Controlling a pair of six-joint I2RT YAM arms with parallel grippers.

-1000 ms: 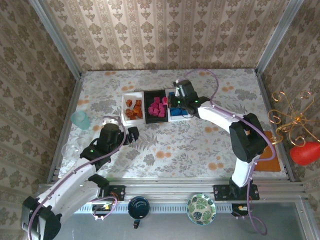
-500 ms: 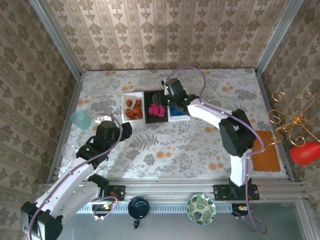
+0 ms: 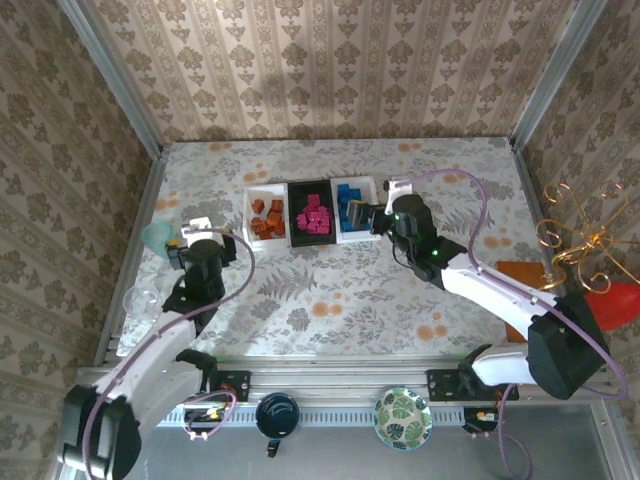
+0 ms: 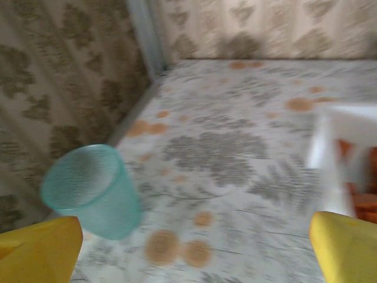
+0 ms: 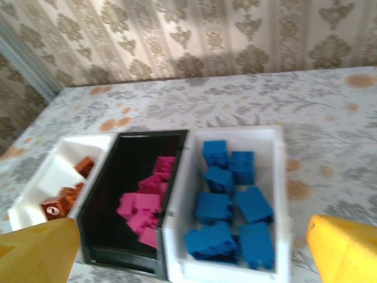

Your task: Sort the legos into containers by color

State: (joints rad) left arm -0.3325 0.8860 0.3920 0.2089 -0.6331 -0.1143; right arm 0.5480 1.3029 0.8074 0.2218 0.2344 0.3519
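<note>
Black tray (image 5: 144, 150): it held your pink bricks (image 5: 141, 206).
Blue bricks (image 5: 232, 203): in the white tray (image 5: 278, 177) touching its right side.
Orange bricks (image 5: 62, 200): in the other white tray (image 5: 50, 171) on its left, partly cut off by a yellow finger.
Right gripper (image 3: 372, 218): you had it by the tray of blue bricks, spread wide, empty.
Left gripper (image 4: 194, 253): well left of it, near a teal cup (image 4: 94, 191), spread wide, empty; that view was blurred.

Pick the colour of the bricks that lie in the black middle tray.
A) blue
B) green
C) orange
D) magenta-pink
D: in the right wrist view the black tray holds the magenta-pink bricks, while the orange bricks and the blue bricks lie in the white trays on either side of it.
</note>
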